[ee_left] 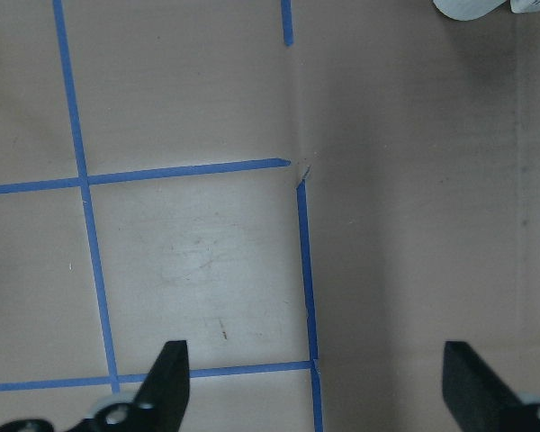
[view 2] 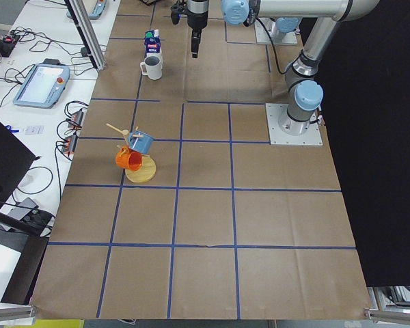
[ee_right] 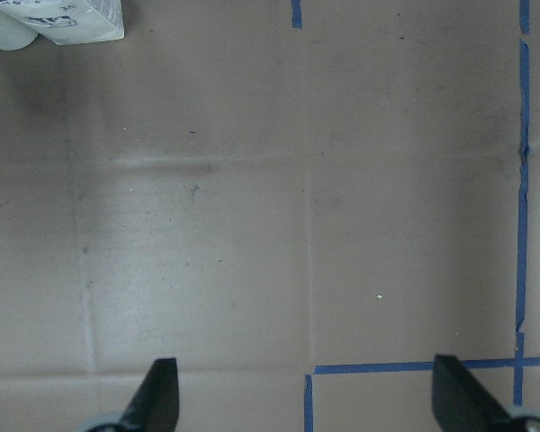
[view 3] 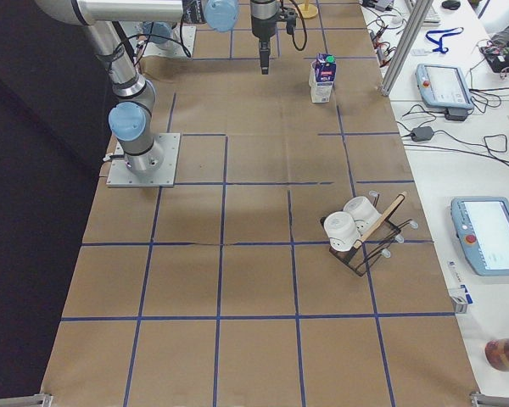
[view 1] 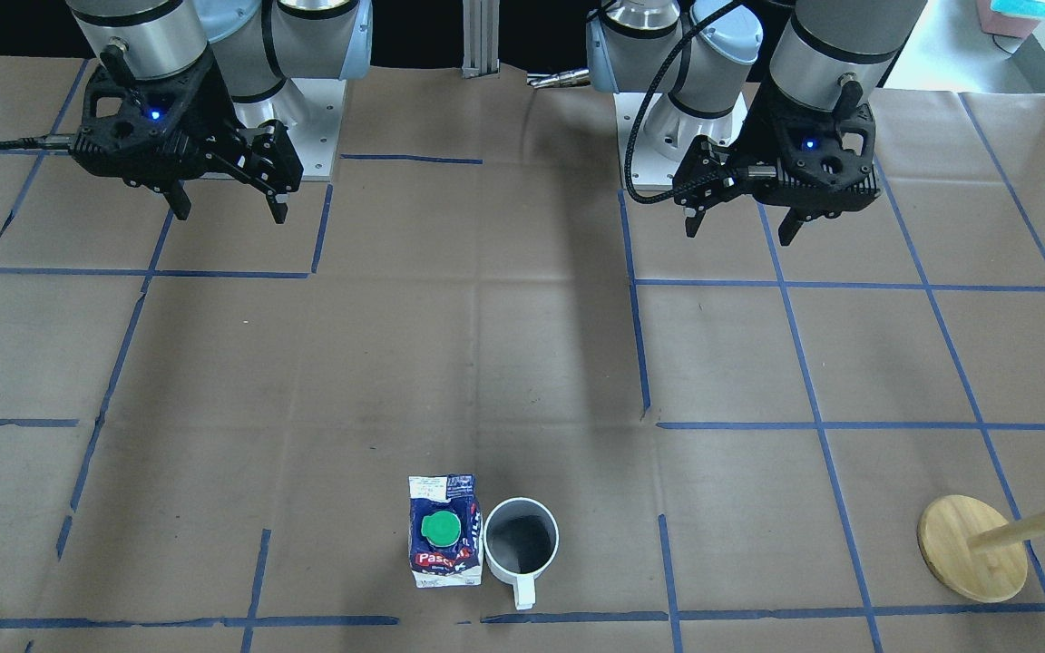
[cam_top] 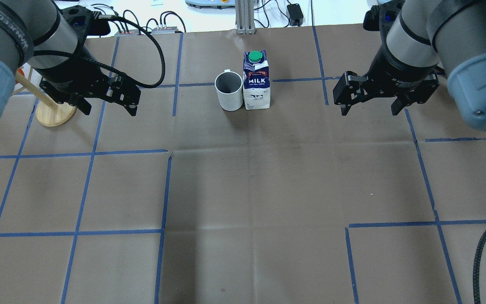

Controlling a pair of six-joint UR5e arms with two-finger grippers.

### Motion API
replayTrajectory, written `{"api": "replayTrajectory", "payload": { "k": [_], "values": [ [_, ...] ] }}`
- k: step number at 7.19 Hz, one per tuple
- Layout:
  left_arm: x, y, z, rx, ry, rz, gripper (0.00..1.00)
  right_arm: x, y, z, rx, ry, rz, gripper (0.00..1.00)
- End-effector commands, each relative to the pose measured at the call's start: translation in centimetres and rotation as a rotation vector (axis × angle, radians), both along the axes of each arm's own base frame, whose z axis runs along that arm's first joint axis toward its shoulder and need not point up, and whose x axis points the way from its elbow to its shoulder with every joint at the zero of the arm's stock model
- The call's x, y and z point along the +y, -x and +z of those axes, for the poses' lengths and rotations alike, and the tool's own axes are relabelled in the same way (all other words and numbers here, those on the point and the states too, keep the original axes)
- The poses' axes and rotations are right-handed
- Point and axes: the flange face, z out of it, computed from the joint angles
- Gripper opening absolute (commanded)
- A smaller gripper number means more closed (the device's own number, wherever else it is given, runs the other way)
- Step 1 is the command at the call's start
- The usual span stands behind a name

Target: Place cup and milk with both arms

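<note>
Item 1: bench, covered in brown paper and marked into squares with blue tape.

Item 2: white ceramic cup with a dark grey inside. It stands upright at the far edge of the bench from the robot, about midway along it. Its squared handle points away from the robot.

Item 3: tall blue-and-white milk carton with a round green screw cap. It stands upright just to the right of the cup on the robot's right side. The two are so close that they seem to touch.

Item 4: black two-finger left end effector. It hangs above the bench on the left, well apart from the cup. Its fingers are spread wide with nothing between them, and the wrist view shows only bare paper and tape lines below.

Item 5: black two-finger right end effector. It hangs above the bench on the right, well apart from the carton. It is likewise spread wide and grips nothing.

Item 6: wooden mug tree on a round base, at the far left. It carries a blue cup and an orange cup.

Item 7: black wire rack holding white cups, well away on the right.
</note>
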Motion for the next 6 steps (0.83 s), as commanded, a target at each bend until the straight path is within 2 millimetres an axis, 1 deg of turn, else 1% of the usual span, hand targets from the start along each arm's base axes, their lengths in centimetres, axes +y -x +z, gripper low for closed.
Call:
{"api": "replayTrajectory", "payload": {
  "k": [1, 3, 6],
  "values": [
    [0.03, 0.00, -0.09, 0.000, -0.003, 0.000, 1.00, -0.06, 0.01, -0.04, 0.001, -0.006, -0.002, 1.00],
    [0.04, 0.00, -0.11, 0.000, -0.004, 0.000, 1.00, 0.08, 0.02, -0.43, 0.001, -0.014, 0.000, 1.00],
    [0.03, 0.00, -0.03, 0.000, -0.003, 0.000, 1.00, 0.08, 0.02, -0.43, 0.001, -0.014, 0.000, 1.00]
  ]
}}
